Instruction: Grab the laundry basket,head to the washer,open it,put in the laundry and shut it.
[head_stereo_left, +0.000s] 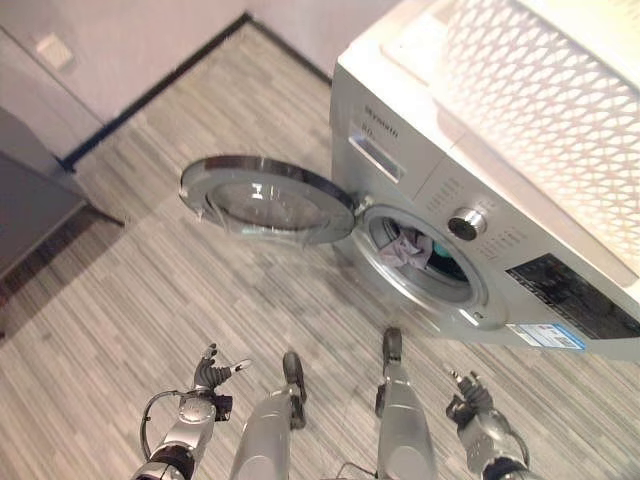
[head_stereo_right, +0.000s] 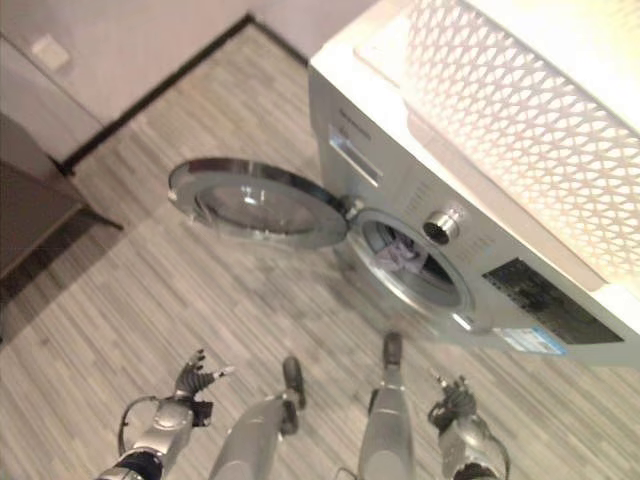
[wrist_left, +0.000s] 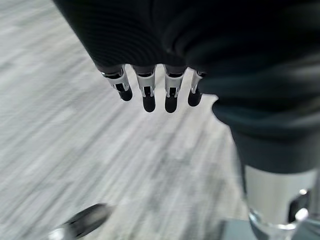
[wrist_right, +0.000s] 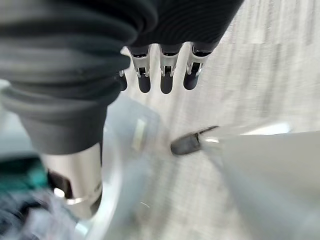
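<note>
Hands: left hand (head_stereo_left: 208, 375) and right hand (head_stereo_left: 468, 398) hang low over the floor (head_stereo_left: 150, 290), fingers loosely extended, holding nothing
Basket: laundry basket (head_stereo_left: 560, 110) sits on top of the washer (head_stereo_left: 420, 170)
Done: door (head_stereo_left: 265, 198) open; laundry (head_stereo_left: 405, 248) inside the drum
Left: shutting the door, by my judgement

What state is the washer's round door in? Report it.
Open: the round chrome-rimmed glass door is swung wide from the silver front-loading washer, exposing laundry inside the drum.

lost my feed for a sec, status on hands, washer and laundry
Left hand and right hand both open, empty, low over floor. Washer door swung wide open; laundry in drum. White basket on top of washer. Door path clear.
</note>
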